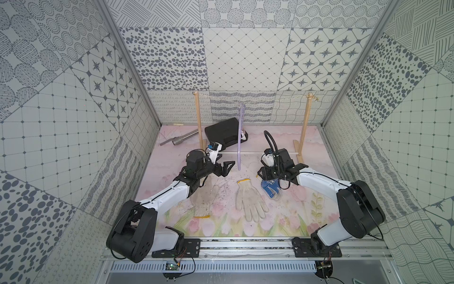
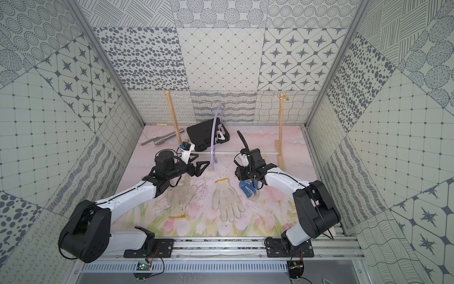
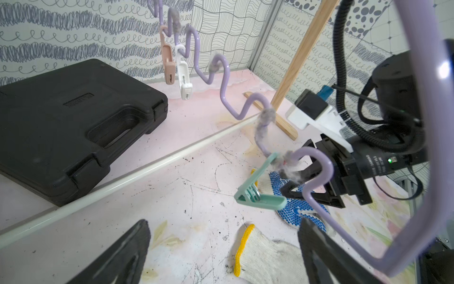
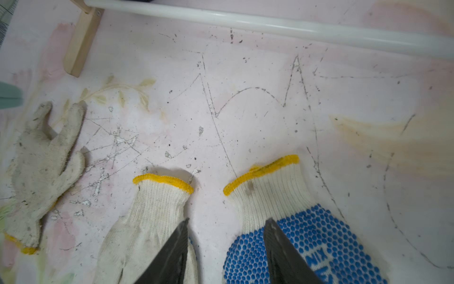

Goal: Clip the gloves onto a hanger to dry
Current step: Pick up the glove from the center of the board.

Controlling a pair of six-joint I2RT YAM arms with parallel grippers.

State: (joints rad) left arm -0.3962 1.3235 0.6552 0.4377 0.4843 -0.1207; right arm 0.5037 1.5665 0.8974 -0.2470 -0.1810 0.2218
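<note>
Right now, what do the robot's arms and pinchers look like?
White shells between black joints form the left arm and right arm, with thin black cables. The left gripper and right gripper have black, pointed, triangular fingers. Each wrist carries a white camera block with a blue plug; the right has a ribbed black hose.

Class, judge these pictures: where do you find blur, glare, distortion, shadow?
In both top views, soft light, faint shadows, and the side walls splay from a wide lens; in the left wrist view, the hanger near the lens is blurred, with a white glare spot; in the right wrist view, the jaws of the right gripper are blurred, the blue-dotted glove sharp.
</note>
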